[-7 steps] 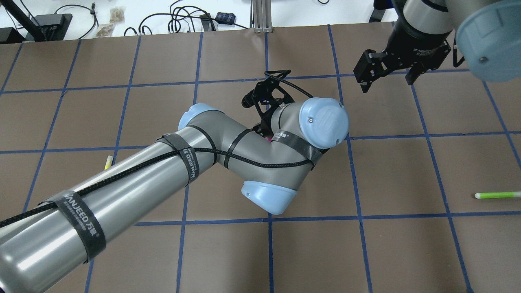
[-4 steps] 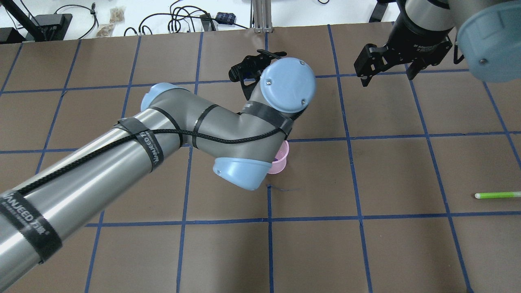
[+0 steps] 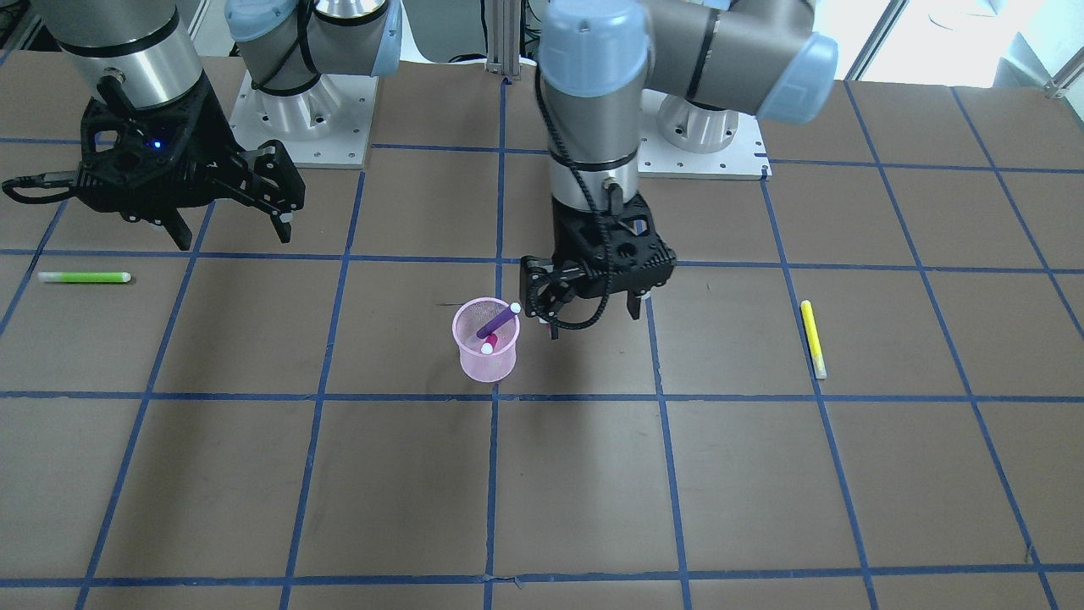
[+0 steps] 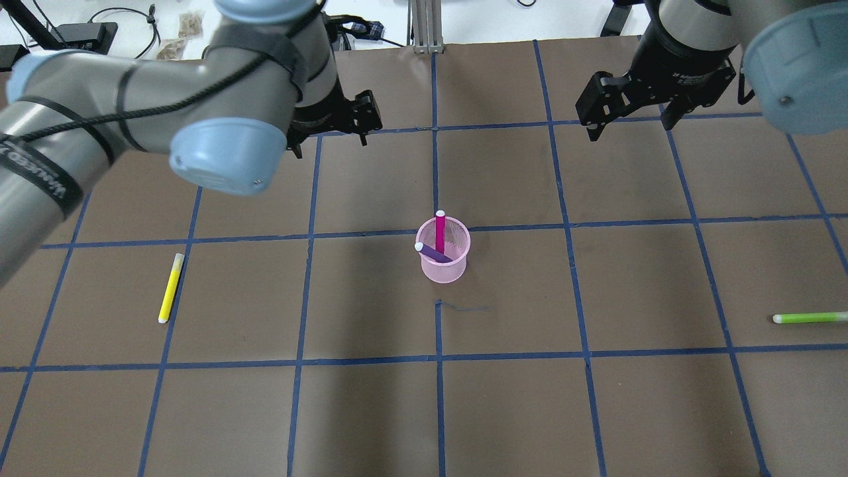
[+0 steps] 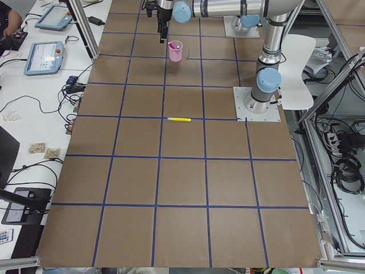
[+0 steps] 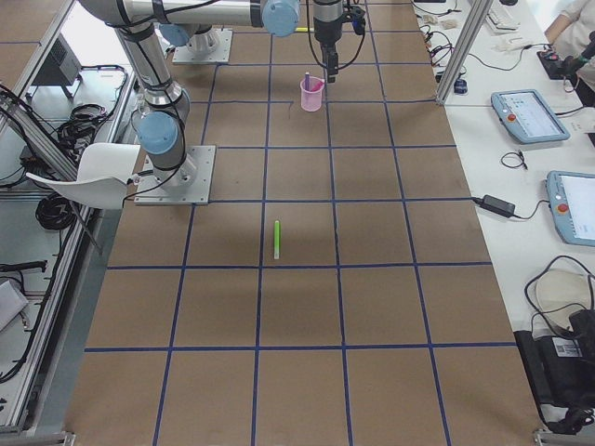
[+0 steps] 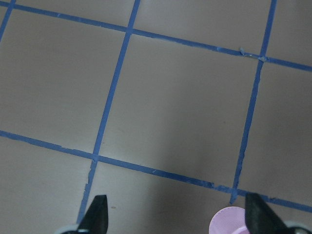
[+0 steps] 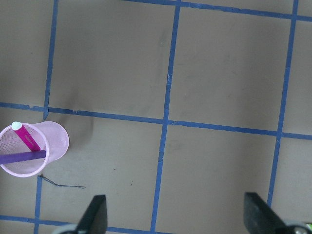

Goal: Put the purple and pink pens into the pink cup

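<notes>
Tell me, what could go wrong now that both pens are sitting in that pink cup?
Two things, possibly. The pink pen and purple pen lean on the rim of the pink cup and stick out above it, so a knock might tip the light-looking cup. And in the front view the open left gripper hangs well above the cup's height, off to its side; if the arm swings down that way, a finger could catch the purple pen's tip.

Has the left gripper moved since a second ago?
Yes. The left gripper has pulled away from the pink cup, toward the overhead view's upper left.
</notes>
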Tool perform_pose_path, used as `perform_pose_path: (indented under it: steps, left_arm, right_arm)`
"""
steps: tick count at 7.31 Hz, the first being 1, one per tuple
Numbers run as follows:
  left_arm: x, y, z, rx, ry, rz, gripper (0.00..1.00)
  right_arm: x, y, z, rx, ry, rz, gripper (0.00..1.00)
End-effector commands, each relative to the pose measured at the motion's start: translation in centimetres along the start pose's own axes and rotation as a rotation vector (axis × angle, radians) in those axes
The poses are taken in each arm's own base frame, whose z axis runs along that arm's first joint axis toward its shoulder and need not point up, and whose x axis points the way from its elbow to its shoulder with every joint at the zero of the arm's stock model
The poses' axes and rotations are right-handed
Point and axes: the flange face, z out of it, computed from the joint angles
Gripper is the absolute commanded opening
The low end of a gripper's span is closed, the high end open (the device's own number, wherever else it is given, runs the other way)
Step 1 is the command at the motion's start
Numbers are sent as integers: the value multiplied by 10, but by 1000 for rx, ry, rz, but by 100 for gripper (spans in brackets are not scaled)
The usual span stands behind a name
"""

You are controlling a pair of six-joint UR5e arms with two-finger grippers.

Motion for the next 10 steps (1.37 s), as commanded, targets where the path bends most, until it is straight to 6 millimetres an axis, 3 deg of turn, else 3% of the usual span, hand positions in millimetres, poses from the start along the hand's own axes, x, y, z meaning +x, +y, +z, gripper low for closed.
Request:
perform_pose_path:
  steps: [1,3,5,7,10]
  left_arm:
    - [-74,-22,-3,-83,-5,58,100]
    - [-106,4,-31,-206,-11,251,100]
    - [-143,7,-40,-225,-9,207,100]
    - [-144,20,-40,-225,-6,191,100]
    - [-142,23,-40,-225,-4,189,100]
  right_arm:
    - [-1,1,1,-5,-1,-1,100]
    - [-1,0,0,0,-2,1,100]
    - [-1,1,-1,-3,-1,1,100]
    - [-1,1,-1,-1,-2,1,100]
    - [-1,1,-1,0,-2,1,100]
